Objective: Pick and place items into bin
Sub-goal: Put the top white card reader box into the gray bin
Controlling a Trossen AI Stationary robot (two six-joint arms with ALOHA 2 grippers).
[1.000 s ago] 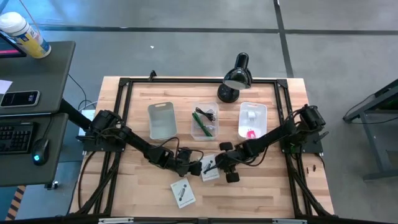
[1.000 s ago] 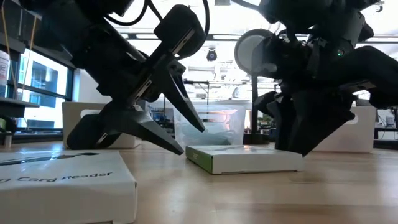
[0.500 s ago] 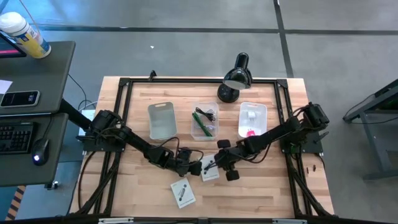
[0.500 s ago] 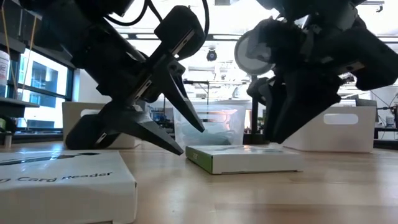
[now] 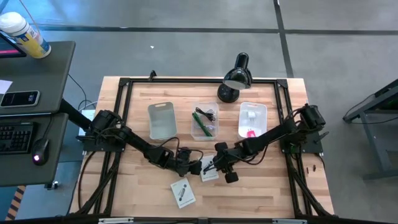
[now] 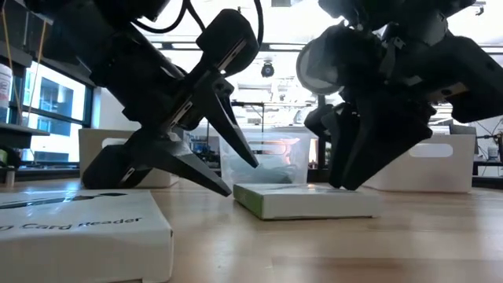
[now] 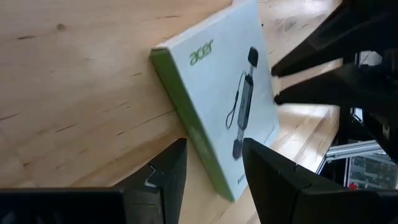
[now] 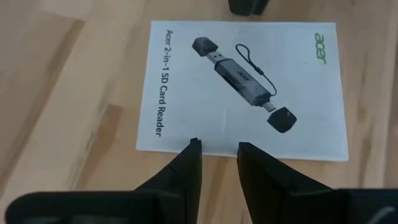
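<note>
Two white card-reader boxes lie flat on the wooden tabletop [image 5: 249, 193], toward its front edge. The middle one, an Acer 2-in-1 SD card reader box [image 5: 209, 168] with a green side and a printed picture of the black reader, sits between both arms. The second card reader box [image 5: 183, 192] lies nearer the front, apart from either arm.

The left pincer [image 5: 188, 167] reaches in low from the left, its fingers slightly parted, its tips straddling the box's green edge in the left wrist view. It has not closed on the box; a gap shows on each side of the edge. The right pincer [image 5: 219, 165] comes in from the right and hangs over the opposite edge of the same box, fingers [image 8: 186, 163] a little apart with wood and box edge showing between them, gripping nothing. In the low view its tips are just at the box's top corner; whether they touch it I cannot tell.

Behind the arms stand three bins in a row: an empty-looking grey-green left bin [image 5: 161, 120], a clear middle bin [image 5: 197, 126] holding a green pen-like stick [image 5: 203, 122] and a black cable [image 5: 206, 113], and a white right bin [image 5: 261, 118] holding a white block [image 5: 251, 115] and a pink piece [image 5: 250, 133]. A black desk lamp [image 5: 235, 76] stands at the back edge.
</note>
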